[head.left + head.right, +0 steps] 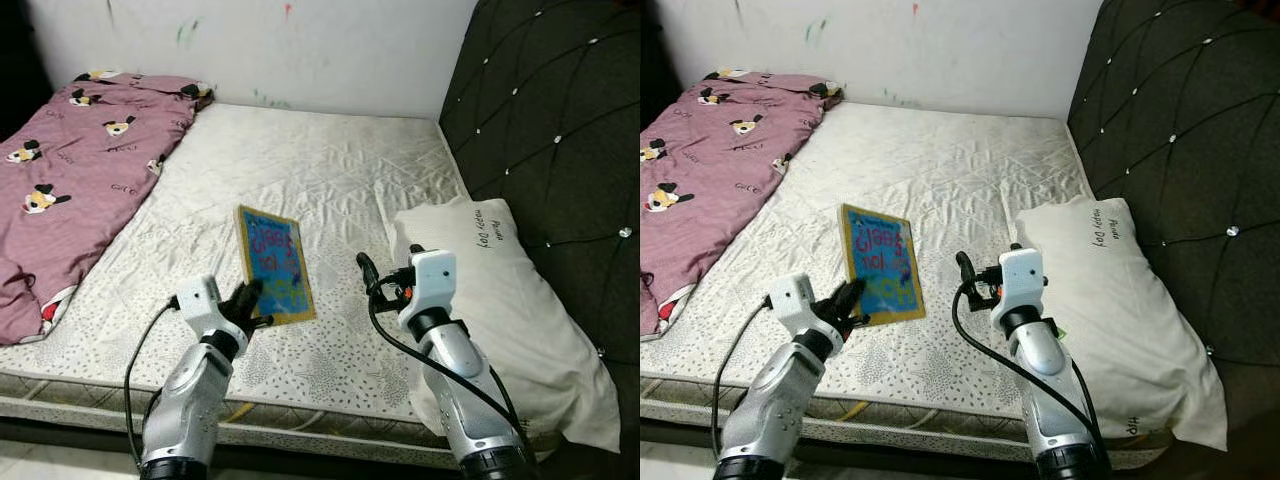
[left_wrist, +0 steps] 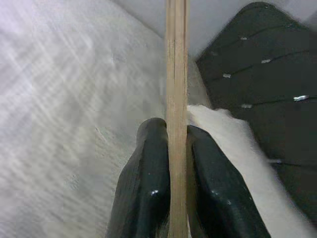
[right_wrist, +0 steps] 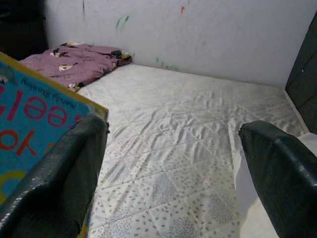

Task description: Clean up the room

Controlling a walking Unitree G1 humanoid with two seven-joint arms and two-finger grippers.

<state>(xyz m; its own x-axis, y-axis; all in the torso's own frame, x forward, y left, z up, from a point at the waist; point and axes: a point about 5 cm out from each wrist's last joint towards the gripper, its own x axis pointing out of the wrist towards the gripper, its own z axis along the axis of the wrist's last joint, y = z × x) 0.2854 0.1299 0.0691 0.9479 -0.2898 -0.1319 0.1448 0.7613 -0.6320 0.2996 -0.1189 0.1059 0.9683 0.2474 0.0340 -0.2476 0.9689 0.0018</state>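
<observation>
From the left eye view, the book (image 1: 274, 264) is the thing to watch: a blue-covered board book with a yellow border, tilted up off the mattress (image 1: 330, 170) near its front edge, its lower corner pinched by the left gripper (image 1: 250, 300); the pink blanket (image 1: 70, 170) lies bunched well away from the book along the left side of the bed, and the white pillow (image 1: 500, 310) lies on the book's other side against the dark headboard (image 1: 550, 120); the right gripper (image 1: 368, 272) hovers between book and pillow, holding nothing. In the right eye view the same layout repeats, with the book (image 1: 878, 262) angled and gripped only at one corner, so I'd judge the hold thin; a quick swing could let it pivot or slide out and flop back on the bed. The left wrist view gives what the head views cannot: the book's edge (image 2: 177, 99) seen end-on, clamped squarely between both black fingers (image 2: 148, 168), closed tight on it. The right wrist view shows the right gripper's fingers (image 3: 59, 173) spread wide with bare mattress between them, the book's cover (image 3: 34, 124) just beside one finger; moving carelessly, it could knock the book loose.
</observation>
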